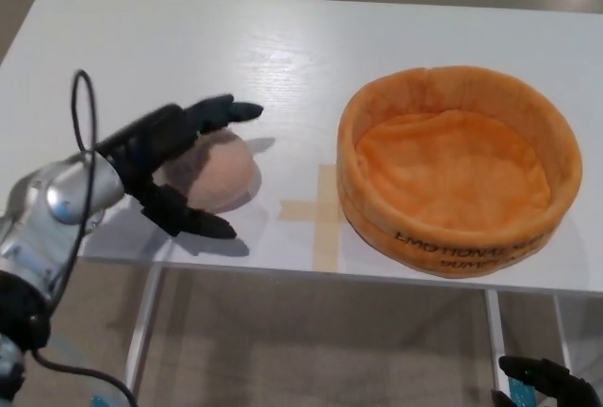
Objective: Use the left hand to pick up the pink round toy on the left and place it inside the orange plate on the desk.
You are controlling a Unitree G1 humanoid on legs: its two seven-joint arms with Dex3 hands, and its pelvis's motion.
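Observation:
The pink round toy (224,171) rests on the white desk (283,49), left of a tan tape cross. My left hand (170,157) is around the toy's left side, two fingers arching over its top and the thumb low at its near side, still spread, not clamped. The orange plush plate (457,167), a round soft bowl with dark lettering on its front wall, stands to the right with nothing in it. Only the fingertips of my right hand (546,381) show at the bottom right, below the desk edge.
A tan tape cross (318,211) marks the desk between toy and plate. The desk's front edge runs just below the toy, with metal legs (141,341) and floor underneath. A black cable (83,143) loops off my left forearm.

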